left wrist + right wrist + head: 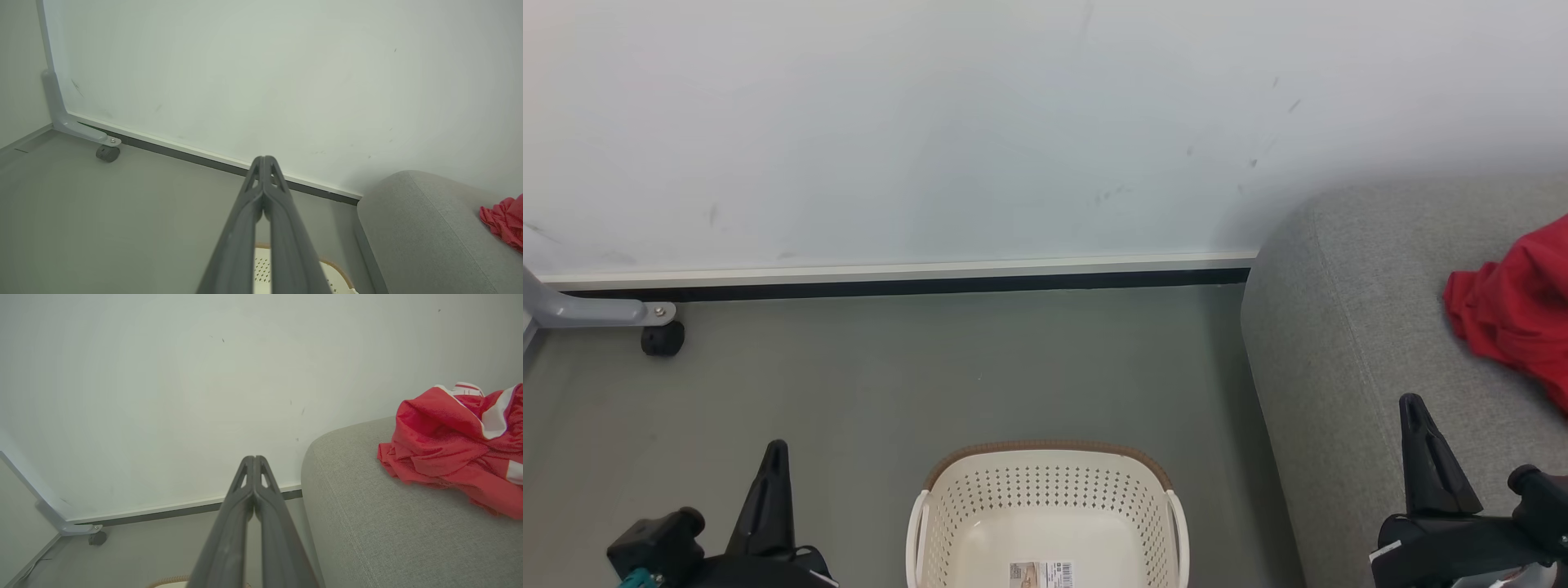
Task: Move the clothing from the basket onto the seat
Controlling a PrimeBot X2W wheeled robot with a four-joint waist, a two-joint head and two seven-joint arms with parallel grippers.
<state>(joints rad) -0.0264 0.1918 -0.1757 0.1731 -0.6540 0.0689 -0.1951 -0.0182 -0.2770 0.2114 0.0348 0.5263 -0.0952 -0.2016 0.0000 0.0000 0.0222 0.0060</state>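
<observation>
Nearest the head camera, the left gripper (777, 453) and the right gripper (1413, 408) are raised with fingers pressed together, and nothing is clasped in either. The seat (1347, 351) is found at the right. The basket (1045, 451) is set on the floor between the grippers. The clothing (1515, 318) is heaped on the seat, well apart from the basket. A sticker (1041, 574) and no red fabric are seen on the basket's visible bottom. The transfer is judged finished; next, the basket's hidden near part should be checked.
</observation>
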